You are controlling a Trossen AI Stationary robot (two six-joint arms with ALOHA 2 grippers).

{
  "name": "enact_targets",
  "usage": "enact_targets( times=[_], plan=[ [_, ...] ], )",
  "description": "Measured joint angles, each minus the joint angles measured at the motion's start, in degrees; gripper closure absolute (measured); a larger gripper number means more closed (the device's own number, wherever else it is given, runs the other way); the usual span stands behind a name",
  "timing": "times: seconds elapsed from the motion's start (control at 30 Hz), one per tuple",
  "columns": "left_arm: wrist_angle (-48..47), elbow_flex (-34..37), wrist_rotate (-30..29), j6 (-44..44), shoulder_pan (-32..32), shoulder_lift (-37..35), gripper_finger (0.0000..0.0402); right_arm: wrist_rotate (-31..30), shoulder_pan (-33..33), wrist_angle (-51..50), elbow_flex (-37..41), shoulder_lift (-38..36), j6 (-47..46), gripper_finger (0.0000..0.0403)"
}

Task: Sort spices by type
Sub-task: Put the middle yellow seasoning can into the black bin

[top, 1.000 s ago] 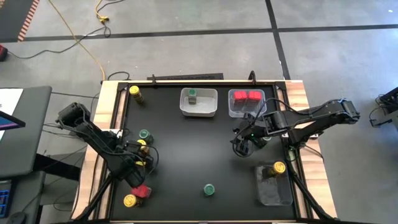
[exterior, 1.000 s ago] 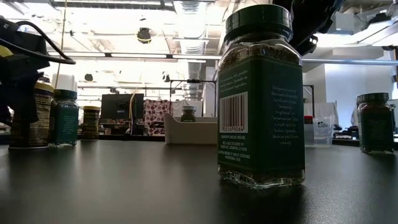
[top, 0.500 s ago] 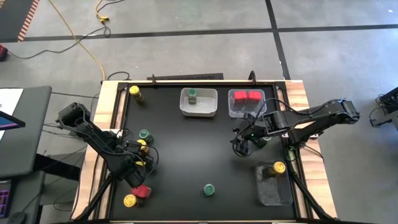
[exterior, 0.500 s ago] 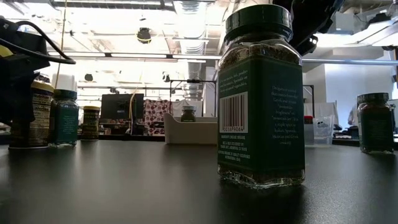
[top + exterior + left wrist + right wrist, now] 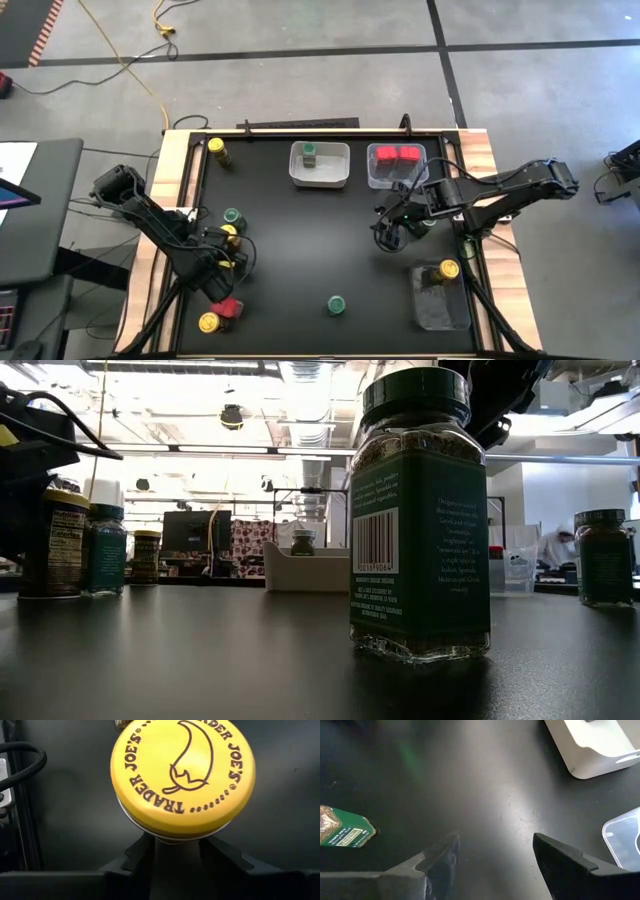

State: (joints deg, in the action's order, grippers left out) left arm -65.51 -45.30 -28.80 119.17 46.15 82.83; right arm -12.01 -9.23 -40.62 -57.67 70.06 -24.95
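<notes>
At far left of the black table [image 5: 300, 230], left gripper [image 5: 232, 247] low over the cluster of spices, fingers closing on a yellow-lidded jar [image 5: 182, 775], lid filling the wrist view, fingers [image 5: 135, 857] around the jar body below the lid. Just beside: a green-lidded jar [image 5: 232, 216] toward the back, a red boxy container [image 5: 228, 306] and another yellow-lidded jar [image 5: 208, 322] toward the front edge. At back left corner, a lone yellow jar [image 5: 217, 148]. At centre back, a white bin [image 5: 320, 178] holding one green jar [image 5: 310, 152]. Near centre front, a green-lidded jar alone [image 5: 336, 304], looming large in the low view [image 5: 420, 520]. Further right at the back, a clear bin [image 5: 372, 176] with two red containers [image 5: 396, 155]. Right gripper [image 5: 388, 237] right of centre above bare table, fingers [image 5: 442, 857] partly apart, holding nothing. At front right, a clear tray [image 5: 440, 310] with a yellow-lidded jar [image 5: 448, 269] inside.
</notes>
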Motion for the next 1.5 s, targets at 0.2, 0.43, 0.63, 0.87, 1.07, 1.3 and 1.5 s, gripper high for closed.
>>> enact_targets(
  times=[0.2,0.43,0.63,0.87,1.07,1.3,1.5],
  plan=[
    [0.91,-0.02,0.0,-0.02,0.0,0.0,0.0282,0.0,0.0,0.0,0.0,0.0,0.0,0.0121],
    [2.22,-0.02,0.0,-0.84,0.0,0.0,0.031,0.0,0.0,0.0,0.0,0.0,0.0,0.0121],
    [2.47,-0.02,0.0,-0.87,0.01,0.0,0.0333,0.0,0.0,0.0,0.0,0.0,0.01,0.0121],
    [2.57,-0.04,0.15,-0.87,0.01,0.0,0.0352,0.0,0.0,0.0,0.02,0.0,0.02,0.0121],
    [2.53,-0.04,0.82,-0.87,0.0,0.0,0.0369,0.0,0.0,0.0,0.02,0.0,0.0,0.0121],
    [3.5,-0.07,5.29,-0.8,0.0,-0.02,0.0372,-0.02,-0.02,0.22,0.02,0.0,0.0,0.0121],
    [8.02,-0.07,7.36,-5.61,0.0,-0.02,0.0372,-0.02,-0.02,0.52,0.02,0.02,0.0,0.0121]
  ],
)
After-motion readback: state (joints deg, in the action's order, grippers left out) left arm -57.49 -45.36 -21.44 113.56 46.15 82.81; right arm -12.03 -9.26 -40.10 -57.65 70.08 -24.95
